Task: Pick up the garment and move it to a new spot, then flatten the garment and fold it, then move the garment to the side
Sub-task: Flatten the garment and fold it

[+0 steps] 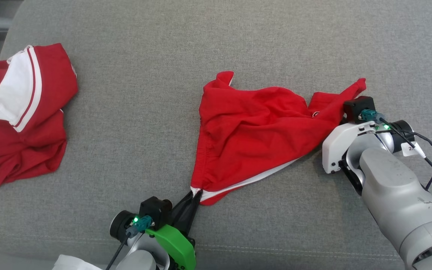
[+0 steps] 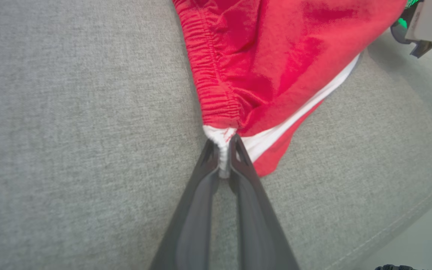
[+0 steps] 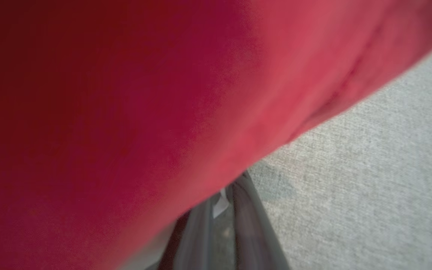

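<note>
The garment (image 1: 253, 131) is a pair of red shorts with white trim, lying rumpled in the middle of the grey cushion. My left gripper (image 1: 197, 195) is shut on its near white-edged corner; the left wrist view shows the white hem (image 2: 221, 144) pinched between the dark fingers (image 2: 246, 176). My right gripper (image 3: 223, 197) is shut on the garment's right side, with a bit of white fabric between its fingertips and red cloth (image 3: 126, 112) draped close over the camera. In the head view the right wrist (image 1: 358, 112) sits against the cloth and hides the fingers.
A second red and white garment (image 1: 21, 112) lies bunched at the cushion's left end. The grey cushion (image 1: 133, 112) has bare fabric between the two garments and behind them. Its front seam (image 1: 276, 251) runs just past my left wrist.
</note>
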`<state>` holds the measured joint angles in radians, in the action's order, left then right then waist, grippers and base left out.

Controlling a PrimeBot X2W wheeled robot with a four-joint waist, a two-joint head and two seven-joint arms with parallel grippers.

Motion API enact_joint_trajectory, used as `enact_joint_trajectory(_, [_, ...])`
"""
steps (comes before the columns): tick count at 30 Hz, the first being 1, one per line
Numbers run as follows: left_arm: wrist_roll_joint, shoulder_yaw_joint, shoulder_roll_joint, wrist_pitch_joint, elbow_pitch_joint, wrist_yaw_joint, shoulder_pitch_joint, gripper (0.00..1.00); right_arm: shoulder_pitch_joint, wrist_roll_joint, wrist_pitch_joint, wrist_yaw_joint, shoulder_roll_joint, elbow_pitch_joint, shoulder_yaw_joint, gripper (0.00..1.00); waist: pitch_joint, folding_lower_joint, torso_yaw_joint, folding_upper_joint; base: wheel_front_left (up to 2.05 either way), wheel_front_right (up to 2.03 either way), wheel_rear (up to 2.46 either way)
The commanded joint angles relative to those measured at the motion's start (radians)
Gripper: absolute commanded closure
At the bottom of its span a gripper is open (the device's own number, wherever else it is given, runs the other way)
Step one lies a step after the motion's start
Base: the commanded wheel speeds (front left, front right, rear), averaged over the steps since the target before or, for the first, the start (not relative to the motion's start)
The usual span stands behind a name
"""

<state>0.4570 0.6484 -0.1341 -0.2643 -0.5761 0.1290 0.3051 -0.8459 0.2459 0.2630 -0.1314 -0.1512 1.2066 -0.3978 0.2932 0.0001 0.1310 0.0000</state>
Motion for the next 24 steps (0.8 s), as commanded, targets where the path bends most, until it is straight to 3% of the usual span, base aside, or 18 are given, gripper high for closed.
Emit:
enact_joint_trajectory(1, [0.008, -0.002, -0.003, 0.002, -0.001, 0.002, 0.011, 1.0, 0.016, 0.012, -0.003, 0.001, -0.005, 0.006, -0.007, 1.0, -0.009, -0.0001, -0.003, 0.0, 0.0, 0.0, 0.0])
enact_joint_trajectory(15, [-0.07, -0.172, -0.028, 0.002, 0.131, 0.0, -0.094, 1.0, 0.211, 0.125, 0.003, 0.002, -0.064, -0.258, 0.015, 1.0, -0.125, -0.0001, -0.057, 0.0, 0.0, 0.0, 0.0])
enact_joint_trajectory(24, [-0.126, -0.252, -0.049, 0.001, 0.249, -0.005, -0.15, 1.0, 0.348, 0.294, -0.091, 0.001, -0.124, -0.468, -0.086, 1.0, -0.172, -0.0001, -0.126, 0.0, 0.0, 0.0, 0.0])
